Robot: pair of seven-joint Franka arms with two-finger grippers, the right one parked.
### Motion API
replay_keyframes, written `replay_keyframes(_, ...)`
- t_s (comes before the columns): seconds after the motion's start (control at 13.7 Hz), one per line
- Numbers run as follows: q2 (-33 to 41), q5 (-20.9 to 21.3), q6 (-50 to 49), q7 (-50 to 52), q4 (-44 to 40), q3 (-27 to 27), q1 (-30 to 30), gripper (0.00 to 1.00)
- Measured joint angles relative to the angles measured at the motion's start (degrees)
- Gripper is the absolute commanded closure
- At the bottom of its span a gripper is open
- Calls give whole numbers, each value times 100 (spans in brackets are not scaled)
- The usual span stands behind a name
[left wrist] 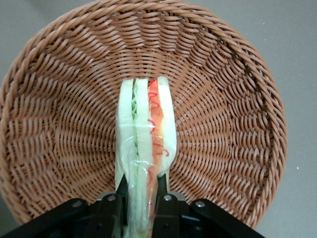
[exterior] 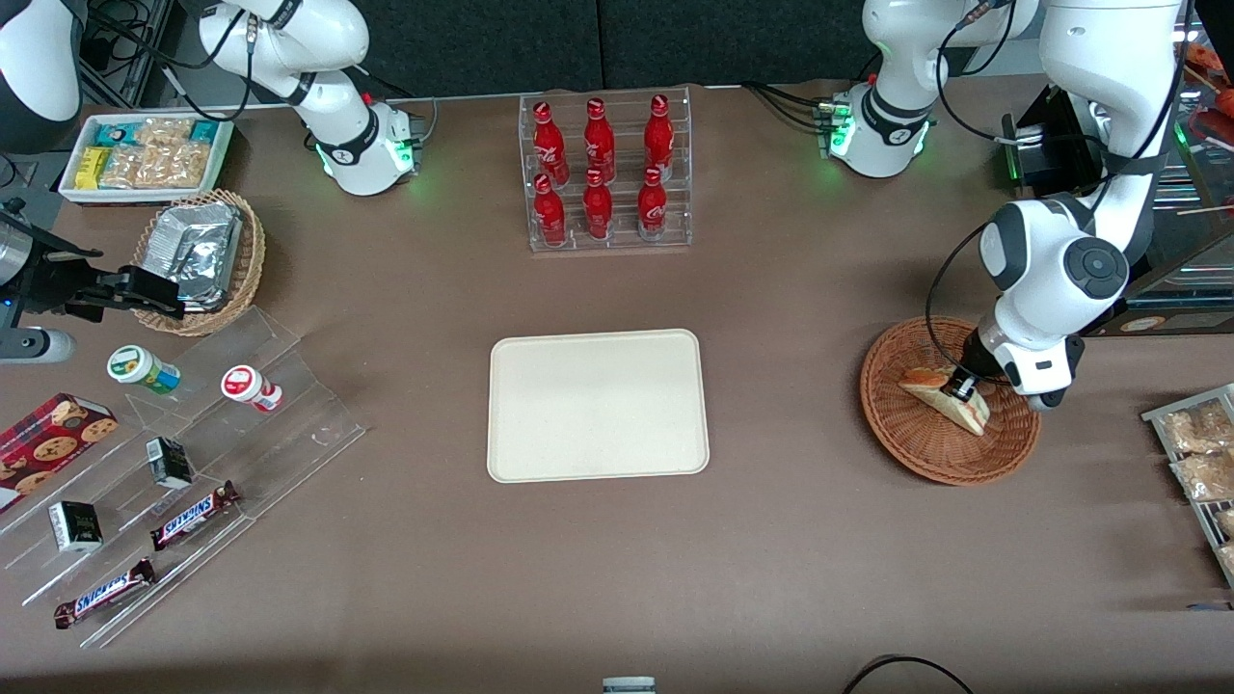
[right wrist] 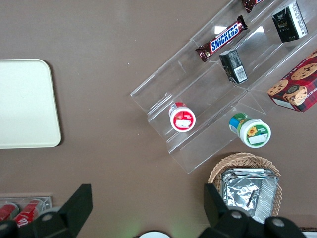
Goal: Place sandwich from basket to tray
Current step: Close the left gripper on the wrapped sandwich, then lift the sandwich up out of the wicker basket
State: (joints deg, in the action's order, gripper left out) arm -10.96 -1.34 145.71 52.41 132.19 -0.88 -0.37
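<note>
The sandwich (exterior: 950,398) is a wrapped white-bread wedge with red, orange and green filling, in the reddish-brown wicker basket (exterior: 906,439) toward the working arm's end of the table. My left gripper (exterior: 964,389) is down in the basket, shut on the sandwich. In the left wrist view the two black fingers (left wrist: 120,191) press both flat sides of the sandwich (left wrist: 146,129), over the basket's woven floor (left wrist: 59,129). The cream tray (exterior: 598,405) lies bare at the table's middle; its corner shows in the right wrist view (right wrist: 25,104).
A clear rack of red bottles (exterior: 605,173) stands farther from the front camera than the tray. A tan basket of foil packets (exterior: 198,255), a white snack box (exterior: 145,154) and a clear stepped stand with snacks (exterior: 174,482) lie toward the parked arm's end. Packets (exterior: 1195,453) lie beside the basket.
</note>
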Motion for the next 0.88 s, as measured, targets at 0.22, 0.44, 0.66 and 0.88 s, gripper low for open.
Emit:
replay_keyframes(0.22, 370, 18, -1069, -45, -342, 43, -7, 77)
replay_keyframes(0.44, 762, 182, -2205, -93, -834, 290, -20, 76)
replay_keyframes(0.66, 871, 210, -3034, -152, -1410, 707, -35, 76)
replay_keyframes(0.88, 859, 215, -3390, -176, -1877, 1238, -55, 76)
